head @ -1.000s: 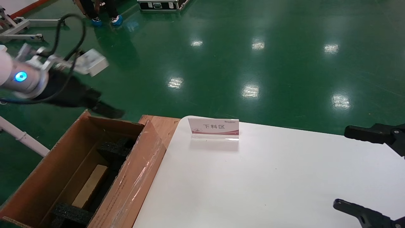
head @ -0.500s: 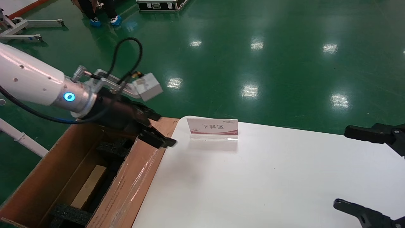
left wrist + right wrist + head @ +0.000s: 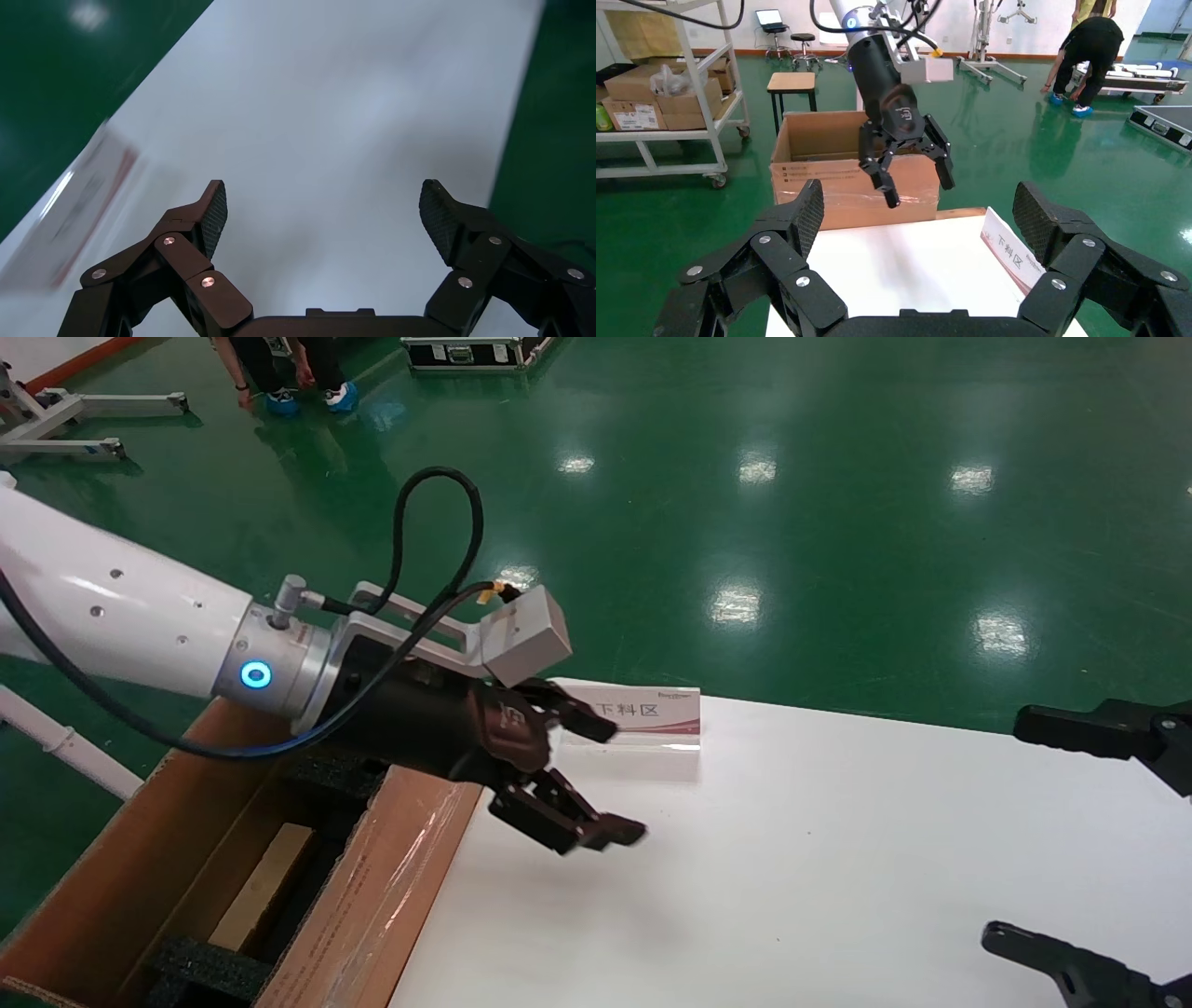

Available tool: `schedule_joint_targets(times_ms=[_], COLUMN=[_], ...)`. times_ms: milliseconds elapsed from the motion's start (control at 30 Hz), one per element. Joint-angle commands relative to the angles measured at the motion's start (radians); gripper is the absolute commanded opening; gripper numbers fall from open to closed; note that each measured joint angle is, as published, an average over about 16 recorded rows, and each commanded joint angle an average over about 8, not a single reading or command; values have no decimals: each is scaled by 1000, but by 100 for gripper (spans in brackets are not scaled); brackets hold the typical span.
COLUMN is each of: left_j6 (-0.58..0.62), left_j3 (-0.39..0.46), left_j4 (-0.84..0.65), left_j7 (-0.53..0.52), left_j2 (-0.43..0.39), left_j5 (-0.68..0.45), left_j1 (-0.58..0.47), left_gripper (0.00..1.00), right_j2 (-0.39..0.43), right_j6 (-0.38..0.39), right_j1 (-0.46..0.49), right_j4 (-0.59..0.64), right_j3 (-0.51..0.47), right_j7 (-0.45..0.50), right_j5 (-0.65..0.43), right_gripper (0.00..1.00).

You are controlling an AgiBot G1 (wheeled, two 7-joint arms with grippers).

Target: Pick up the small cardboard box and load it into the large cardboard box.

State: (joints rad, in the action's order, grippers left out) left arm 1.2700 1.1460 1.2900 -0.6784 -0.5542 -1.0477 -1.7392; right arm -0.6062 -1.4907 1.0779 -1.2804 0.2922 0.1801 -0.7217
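White desk (image 3: 838, 859), bare apart from 1 sign stand (image 3: 643, 714). Large cardboard box (image 3: 130, 859) sits at the desk's left end, flaps up, black foam blocks (image 3: 200, 966) inside, taped flap against the desk edge. Small cardboard box (image 3: 265, 887) looks already down in the carton, a tan slab between the foam blocks. Left gripper (image 3: 596, 775) hovers over the desk beside the carton, released, nothing between the jaws; box lies below and to its left, well apart. Right gripper (image 3: 1071, 840) parked at the desk's right edge, splayed, empty. Step in hand is probably clearing off: keep the wrist above the taped flap.
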Motion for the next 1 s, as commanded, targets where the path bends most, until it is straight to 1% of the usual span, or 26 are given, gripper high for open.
schedule_joint_targets(times_ms=[33, 733, 800, 867, 1000], left_j6=[17, 199, 212, 219, 223], left_j3=[-66, -764, -814, -847, -866], left_j4=[0, -5, -5, -6, -6], left_j7=[37, 433, 461, 479, 489], left_j2=[-4, -50, -53, -55, -56], left_j5=[24, 279, 297, 308, 313], left_j1=[51, 586, 624, 649, 663], left_gripper=[100, 100, 100, 100, 100], right_j2=[0, -3, -3, -3, -4], right_j6=[0, -3, -3, -3, -4], right_j1=[0, -2, -2, -2, -3], right_j4=[0, -2, -2, -3, -3], right_j3=[-1, -7, -8, -8, -9], right_j7=[0, 4, 5, 5, 6], right_j5=[0, -5, -5, -6, -7], right_gripper=[100, 100, 100, 100, 100])
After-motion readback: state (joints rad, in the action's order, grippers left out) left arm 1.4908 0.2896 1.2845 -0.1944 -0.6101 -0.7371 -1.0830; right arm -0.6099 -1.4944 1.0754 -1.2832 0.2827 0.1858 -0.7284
